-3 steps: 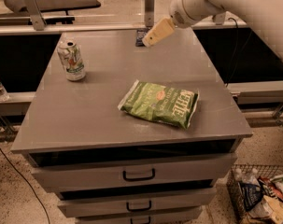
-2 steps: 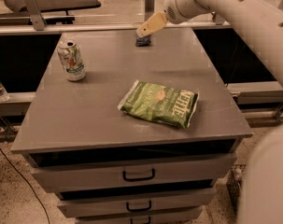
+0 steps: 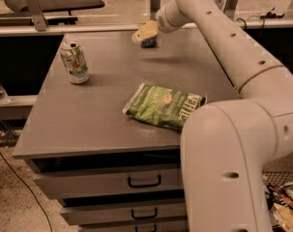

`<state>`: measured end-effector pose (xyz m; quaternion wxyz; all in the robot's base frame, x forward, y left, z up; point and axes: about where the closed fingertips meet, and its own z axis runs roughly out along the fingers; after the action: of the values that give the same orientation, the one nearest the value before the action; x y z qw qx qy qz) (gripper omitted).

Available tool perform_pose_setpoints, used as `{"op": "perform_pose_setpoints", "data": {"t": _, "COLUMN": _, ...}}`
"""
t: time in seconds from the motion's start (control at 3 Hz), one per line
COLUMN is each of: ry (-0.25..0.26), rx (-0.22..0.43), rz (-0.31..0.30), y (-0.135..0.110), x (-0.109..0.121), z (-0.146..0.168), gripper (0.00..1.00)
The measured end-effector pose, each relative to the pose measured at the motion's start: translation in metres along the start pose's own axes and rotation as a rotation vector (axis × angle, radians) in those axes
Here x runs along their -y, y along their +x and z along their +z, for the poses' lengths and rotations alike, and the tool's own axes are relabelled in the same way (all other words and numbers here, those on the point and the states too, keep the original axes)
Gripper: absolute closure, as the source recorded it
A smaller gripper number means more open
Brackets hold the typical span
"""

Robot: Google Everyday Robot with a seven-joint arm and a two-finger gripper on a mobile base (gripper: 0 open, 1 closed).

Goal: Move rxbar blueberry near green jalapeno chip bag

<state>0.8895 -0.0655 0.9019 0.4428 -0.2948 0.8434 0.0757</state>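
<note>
The green jalapeno chip bag [image 3: 164, 106] lies flat near the front middle of the grey table [image 3: 97, 120], partly hidden at its right end by my arm. The rxbar blueberry [image 3: 149, 43], a small dark blue wrapper, sits at the far edge of the table. My gripper [image 3: 143, 33] is at the far edge, above the bar and not touching it, with its tan fingers [image 3: 145, 32] pointing left. The arm reaches from the front right across the table to there.
A white-green drink can [image 3: 75, 62] stands upright at the far left of the table. Drawers with dark handles [image 3: 144, 181] sit under the tabletop. A counter edge runs behind the table. A cable and clutter lie on the floor at both sides.
My gripper has moved left along the far edge and down toward the blue bar. My arm now fills the right foreground. The chip bag and the can have not moved.
</note>
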Motion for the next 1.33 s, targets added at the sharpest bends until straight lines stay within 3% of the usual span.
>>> {"op": "perform_pose_setpoints", "data": {"t": 0.33, "ry": 0.039, "rx": -0.025, "rz": 0.063, "y": 0.003, "x": 0.017, "z": 0.021, "gripper": 0.0}}
{"op": "perform_pose_setpoints", "data": {"t": 0.67, "ry": 0.105, "rx": -0.067, "rz": 0.106, "y": 0.004, "x": 0.029, "z": 0.022, "gripper": 0.0}}
{"op": "perform_pose_setpoints", "data": {"t": 1.0, "ry": 0.164, "rx": -0.102, "rz": 0.144, "y": 0.005, "x": 0.026, "z": 0.026, "gripper": 0.0}}
{"op": "perform_pose_setpoints", "data": {"t": 1.33, "ry": 0.164, "rx": -0.099, "rz": 0.185, "y": 0.009, "x": 0.014, "z": 0.039, "gripper": 0.0}}
